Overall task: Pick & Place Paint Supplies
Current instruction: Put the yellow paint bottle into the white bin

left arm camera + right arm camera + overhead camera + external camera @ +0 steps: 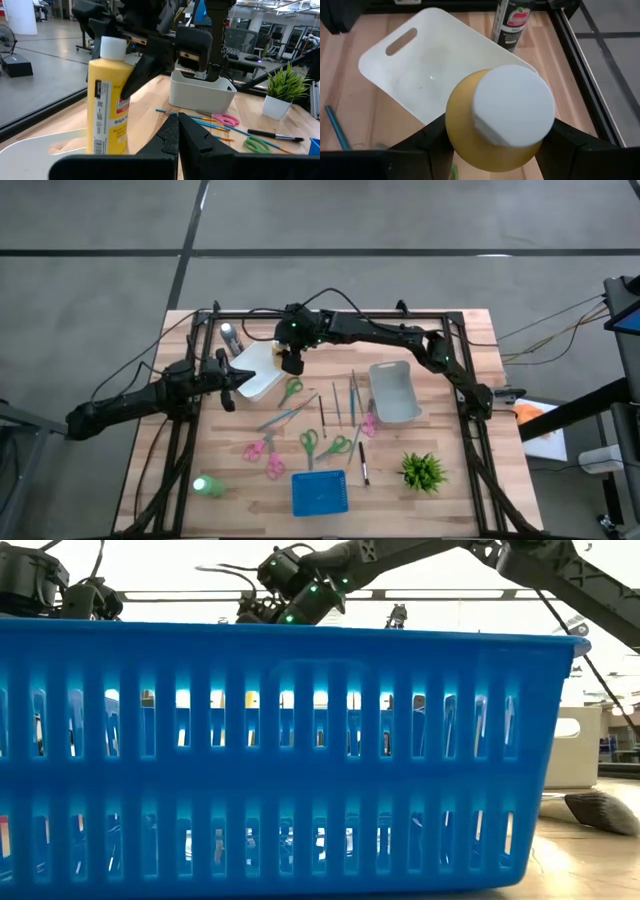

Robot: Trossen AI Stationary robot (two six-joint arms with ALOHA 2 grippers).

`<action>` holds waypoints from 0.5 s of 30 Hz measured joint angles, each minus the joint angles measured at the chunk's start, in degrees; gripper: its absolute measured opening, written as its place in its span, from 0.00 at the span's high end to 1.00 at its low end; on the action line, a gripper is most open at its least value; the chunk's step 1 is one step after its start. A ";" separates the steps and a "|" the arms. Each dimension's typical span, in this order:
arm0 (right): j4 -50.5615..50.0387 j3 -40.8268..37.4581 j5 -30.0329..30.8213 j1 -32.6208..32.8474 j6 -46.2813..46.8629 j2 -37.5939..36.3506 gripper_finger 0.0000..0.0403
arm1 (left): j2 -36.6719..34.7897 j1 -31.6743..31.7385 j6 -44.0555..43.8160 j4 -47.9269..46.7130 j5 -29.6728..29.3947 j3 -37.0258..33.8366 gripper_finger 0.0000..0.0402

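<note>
Over the white tray (427,70) by the counter's far left, the right pincer (495,145) grasps the upright yellow bottle (495,122) from above, the left pincer (177,135) clenched nearby.

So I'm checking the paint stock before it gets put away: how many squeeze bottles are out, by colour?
green bottle: 1
yellow bottle: 1
dark grey bottle: 1
Total: 3
</note>
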 joint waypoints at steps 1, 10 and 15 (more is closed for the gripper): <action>-0.30 -0.19 0.45 0.05 0.06 0.00 0.46 | 0.00 0.00 0.00 0.00 0.00 0.00 1.00; 0.09 -2.53 1.22 0.06 0.72 0.02 0.46 | 0.00 -0.01 0.00 0.00 0.00 0.00 1.00; 2.58 -4.37 1.21 0.06 0.60 0.02 0.46 | 0.00 0.00 0.00 0.00 0.00 0.00 1.00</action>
